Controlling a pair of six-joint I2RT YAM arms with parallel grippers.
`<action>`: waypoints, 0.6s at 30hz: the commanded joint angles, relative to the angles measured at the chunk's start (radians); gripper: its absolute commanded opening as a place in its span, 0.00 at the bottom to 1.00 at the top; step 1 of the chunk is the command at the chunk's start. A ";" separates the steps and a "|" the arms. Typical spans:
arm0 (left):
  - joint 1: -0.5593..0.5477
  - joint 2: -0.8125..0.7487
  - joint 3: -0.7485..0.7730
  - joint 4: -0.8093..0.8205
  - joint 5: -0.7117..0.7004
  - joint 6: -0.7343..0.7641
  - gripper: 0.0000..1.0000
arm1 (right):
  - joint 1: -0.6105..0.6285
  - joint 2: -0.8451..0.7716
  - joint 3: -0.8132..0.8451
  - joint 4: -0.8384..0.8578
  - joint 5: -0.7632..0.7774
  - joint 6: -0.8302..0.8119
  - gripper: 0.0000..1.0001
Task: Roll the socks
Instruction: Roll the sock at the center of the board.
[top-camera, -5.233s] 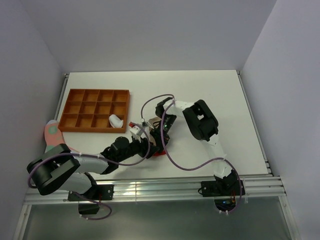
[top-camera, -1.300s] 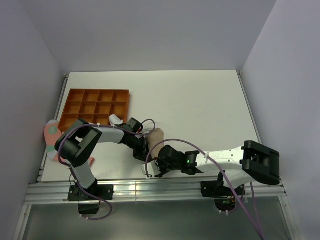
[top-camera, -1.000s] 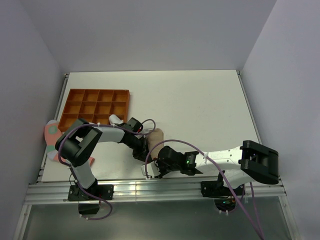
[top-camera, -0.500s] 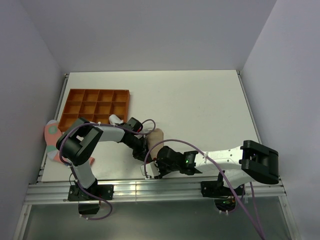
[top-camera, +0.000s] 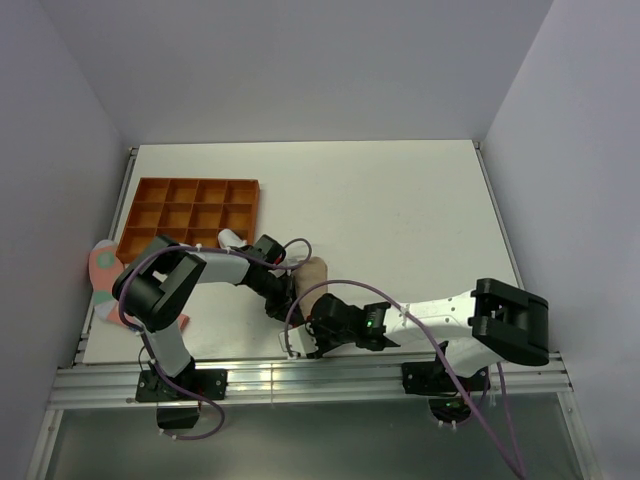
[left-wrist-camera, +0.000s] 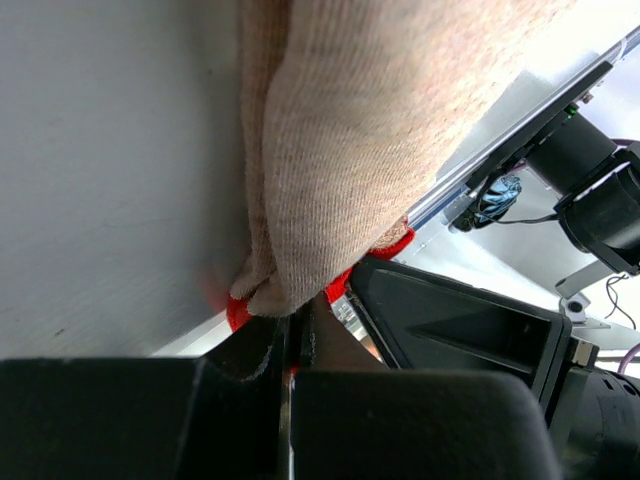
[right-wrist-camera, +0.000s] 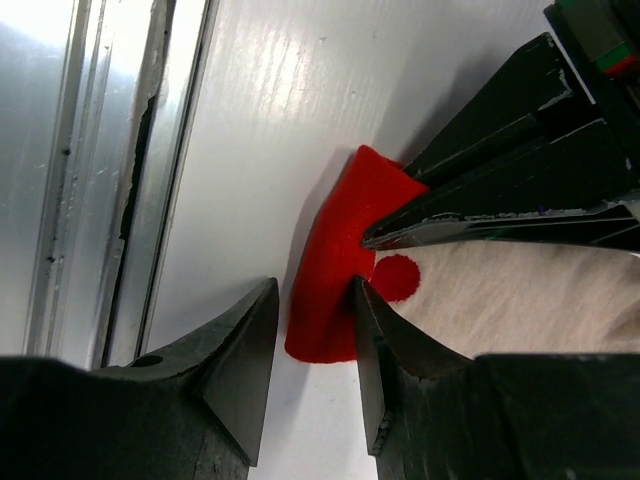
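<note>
A beige sock (top-camera: 312, 272) lies near the table's front edge, with red fabric (right-wrist-camera: 340, 255) at its near end and one red spot (right-wrist-camera: 397, 277) on the pale knit. My left gripper (top-camera: 283, 300) is shut, pinching the sock (left-wrist-camera: 330, 150) at that end (left-wrist-camera: 295, 325); its black fingers (right-wrist-camera: 500, 200) show in the right wrist view. My right gripper (right-wrist-camera: 315, 285) stands open astride the red end, its right-hand finger touching the fabric and the other just apart from it. A white sock (top-camera: 232, 238) sits in the tray.
An orange compartment tray (top-camera: 190, 190) stands at the back left. A pink and teal fabric piece (top-camera: 100, 270) lies by the left wall. The aluminium rail (right-wrist-camera: 110, 170) along the table's front edge runs close beside my right gripper (top-camera: 303, 340).
Five seconds ago the right arm was at mid-table; it now lies low along the front edge. Over the last second it crept slightly left; the left gripper held still.
</note>
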 joint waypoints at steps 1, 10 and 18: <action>0.003 0.031 -0.019 -0.051 -0.145 0.061 0.00 | 0.008 0.034 0.022 0.050 0.009 0.017 0.43; 0.003 0.015 -0.052 -0.019 -0.125 0.060 0.00 | -0.021 0.051 0.025 0.073 0.000 0.046 0.35; 0.005 -0.049 -0.095 0.067 -0.108 -0.024 0.06 | -0.154 0.035 0.155 -0.109 -0.222 0.106 0.18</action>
